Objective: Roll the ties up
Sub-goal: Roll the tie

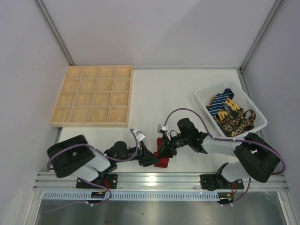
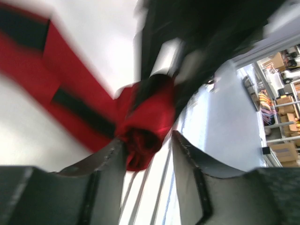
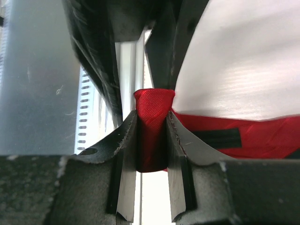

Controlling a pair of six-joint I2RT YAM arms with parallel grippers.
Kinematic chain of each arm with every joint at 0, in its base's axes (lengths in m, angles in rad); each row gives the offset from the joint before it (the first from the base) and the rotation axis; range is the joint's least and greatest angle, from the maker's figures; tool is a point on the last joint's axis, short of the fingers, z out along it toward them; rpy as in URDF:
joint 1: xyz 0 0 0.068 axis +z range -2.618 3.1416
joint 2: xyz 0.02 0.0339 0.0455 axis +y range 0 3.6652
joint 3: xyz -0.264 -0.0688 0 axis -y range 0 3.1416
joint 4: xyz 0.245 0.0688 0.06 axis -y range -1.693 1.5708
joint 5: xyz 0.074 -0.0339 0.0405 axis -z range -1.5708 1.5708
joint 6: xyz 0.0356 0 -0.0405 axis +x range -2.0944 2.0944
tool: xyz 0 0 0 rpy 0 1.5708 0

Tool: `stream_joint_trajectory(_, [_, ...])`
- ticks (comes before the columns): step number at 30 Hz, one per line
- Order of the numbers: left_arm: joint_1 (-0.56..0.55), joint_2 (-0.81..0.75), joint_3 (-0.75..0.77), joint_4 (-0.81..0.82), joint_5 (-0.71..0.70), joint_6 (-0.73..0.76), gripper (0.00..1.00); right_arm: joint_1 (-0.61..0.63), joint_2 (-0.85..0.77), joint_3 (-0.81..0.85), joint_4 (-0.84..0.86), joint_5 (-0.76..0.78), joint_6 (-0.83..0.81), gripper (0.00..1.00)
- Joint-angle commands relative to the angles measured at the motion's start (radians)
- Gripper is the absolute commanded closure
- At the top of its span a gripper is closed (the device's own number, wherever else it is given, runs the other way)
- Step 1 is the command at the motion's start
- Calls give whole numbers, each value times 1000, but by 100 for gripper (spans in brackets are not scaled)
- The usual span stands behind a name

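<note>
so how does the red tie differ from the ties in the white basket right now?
The red tie is red with black bands; the ties in the basket are patterned: navy striped, mustard, brown speckled.
The red tie lies at the table's near edge between both arms; the others sit piled in the white basket at right.
The right gripper pinches the partly rolled red tie, the left gripper around its roll; the basket ties are untouched and loose.
All are soft fabric neckties.

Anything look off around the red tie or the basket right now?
Nothing stands out. The red tie is pinched between the right gripper fingers at the table's near edge, the left gripper closing beside it. Remaining ties sit heaped inside the white basket.
</note>
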Motion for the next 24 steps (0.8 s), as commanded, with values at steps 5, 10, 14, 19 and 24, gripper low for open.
stream_joint_trajectory(5, [-8, -456, -200, -243, -66, 117, 37, 6, -12, 4, 32, -29, -2, 100])
stream_joint_trajectory(10, [-8, -570, -200, -328, -81, 120, 36, 8, -13, 0, 38, -32, -1, 100])
stream_joint_trajectory(14, [-10, -541, -200, -302, -78, 115, 40, 8, -12, -3, 47, -35, 4, 100])
stream_joint_trajectory(19, [-10, -443, -186, -212, -63, 108, 51, 8, -15, -4, 52, -38, 7, 100])
stream_joint_trajectory(24, [-10, -363, -189, -139, -63, 91, 70, 9, -19, -6, 52, -41, 7, 100])
